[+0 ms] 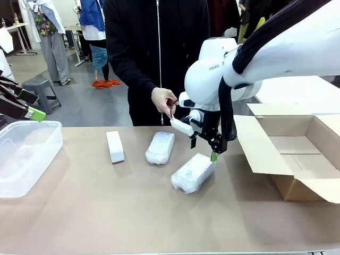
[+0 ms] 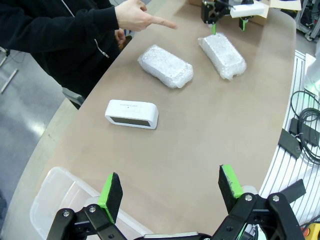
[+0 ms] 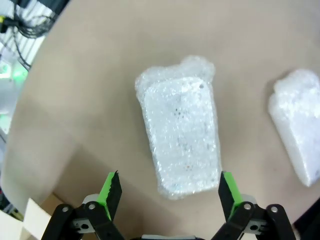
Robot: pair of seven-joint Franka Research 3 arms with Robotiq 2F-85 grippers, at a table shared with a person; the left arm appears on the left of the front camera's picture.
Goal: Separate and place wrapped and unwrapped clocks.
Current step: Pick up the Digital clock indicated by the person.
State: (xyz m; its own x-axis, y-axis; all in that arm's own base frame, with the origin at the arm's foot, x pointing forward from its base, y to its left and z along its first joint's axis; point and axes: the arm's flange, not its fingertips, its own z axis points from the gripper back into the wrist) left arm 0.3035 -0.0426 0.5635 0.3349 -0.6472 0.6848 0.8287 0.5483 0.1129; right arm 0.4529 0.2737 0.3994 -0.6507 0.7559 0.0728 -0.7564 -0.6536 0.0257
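Note:
Three clocks lie on the tan table. The unwrapped clock (image 1: 115,146) (image 2: 131,113) is a smooth white block at the left. A bubble-wrapped clock (image 1: 160,147) (image 2: 165,65) (image 3: 297,125) lies in the middle. Another wrapped clock (image 1: 193,172) (image 2: 222,55) (image 3: 182,125) lies nearer the box. My right gripper (image 1: 203,149) (image 2: 227,20) (image 3: 170,189) hangs open just above this one's far end, touching nothing. At the far left, my left gripper (image 1: 32,111) (image 2: 170,186) stays open and empty over the bin's edge.
A clear plastic bin (image 1: 24,154) (image 2: 60,200) stands at the table's left. An open cardboard box (image 1: 297,154) lies at the right. The person stands at the far side, a hand (image 1: 164,101) (image 2: 145,17) pointing a finger over the table near my right gripper.

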